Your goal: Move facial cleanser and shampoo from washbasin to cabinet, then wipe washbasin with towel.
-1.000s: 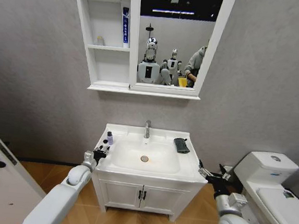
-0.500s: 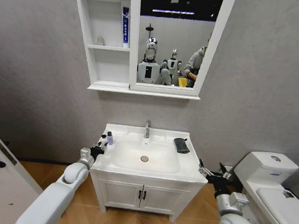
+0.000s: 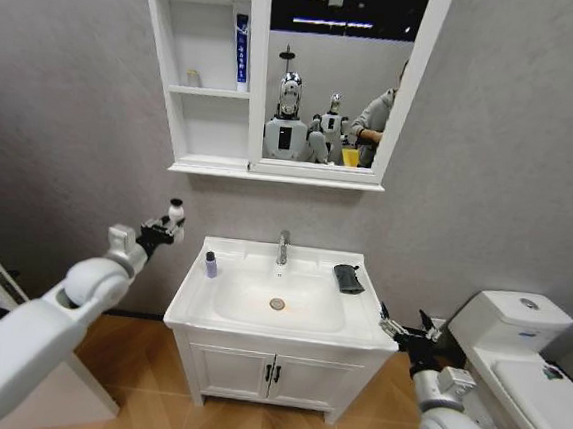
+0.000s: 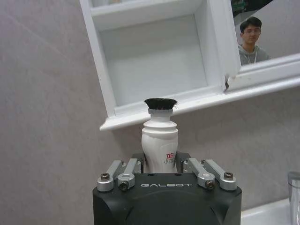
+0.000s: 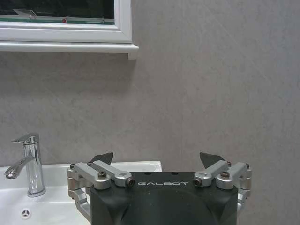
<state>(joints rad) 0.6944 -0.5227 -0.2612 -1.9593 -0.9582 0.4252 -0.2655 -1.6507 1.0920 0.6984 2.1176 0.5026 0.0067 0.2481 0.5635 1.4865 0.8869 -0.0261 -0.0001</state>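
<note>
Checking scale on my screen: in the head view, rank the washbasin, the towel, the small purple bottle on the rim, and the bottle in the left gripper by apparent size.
1. washbasin
2. towel
3. white bottle in the left gripper and purple bottle: look alike, unranked

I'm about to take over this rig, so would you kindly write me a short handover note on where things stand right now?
Left gripper: shut on a white bottle with a black cap, raised left of the washbasin, below the cabinet.
Right gripper: open, idle by the washbasin's right edge.
A small purple bottle stands on the rim's back left; the towel lies on its back right.
Done: first bottle lifted off the washbasin.
Left: shelve it, move the purple bottle, then wipe the washbasin with the towel.
</note>
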